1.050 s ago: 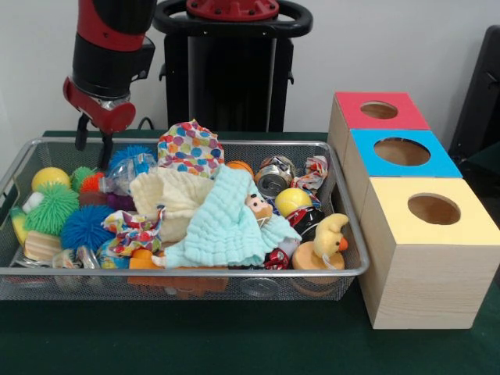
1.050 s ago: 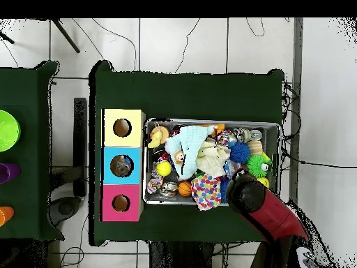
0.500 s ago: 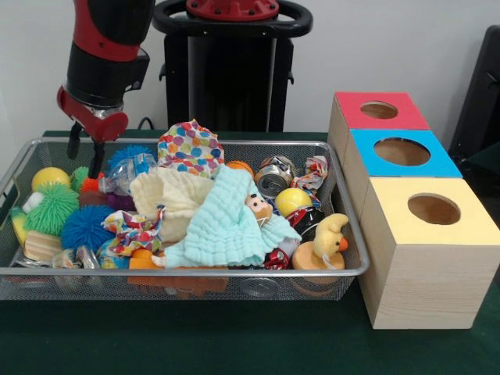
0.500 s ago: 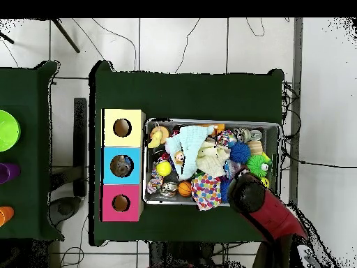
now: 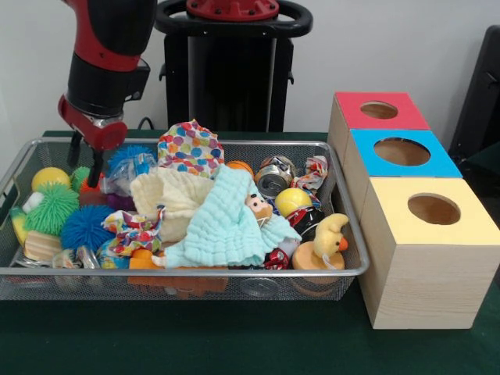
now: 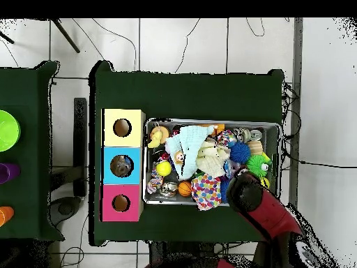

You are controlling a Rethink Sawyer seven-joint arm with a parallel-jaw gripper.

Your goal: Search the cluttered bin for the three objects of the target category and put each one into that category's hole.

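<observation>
My gripper [image 5: 84,173] hangs open at the far left end of the wire bin [image 5: 187,272], its two black fingers [image 5: 95,168] just above an orange spiky ball [image 5: 91,184] with nothing held. Beside it lie a yellow ball [image 5: 49,178], a green spiky ball [image 5: 53,208] and two blue spiky balls [image 5: 84,226]. A crushed can [image 5: 273,176], another yellow ball [image 5: 293,200] and a yellow duck [image 5: 329,237] sit toward the right end. From overhead the arm [image 6: 252,197] covers the gripper.
Cream [image 5: 176,195], mint [image 5: 226,225] and polka-dot [image 5: 190,148] cloths pile up mid-bin and hide things beneath. Right of the bin stand three holed boxes: red [image 5: 379,110], blue [image 5: 401,151], yellow [image 5: 433,208]. Overhead, these boxes [image 6: 122,166] stand left of the bin.
The gripper has shifted a little to the left along the bin's far side and dropped lower toward the orange spiky ball. Nothing in the bin has moved.
</observation>
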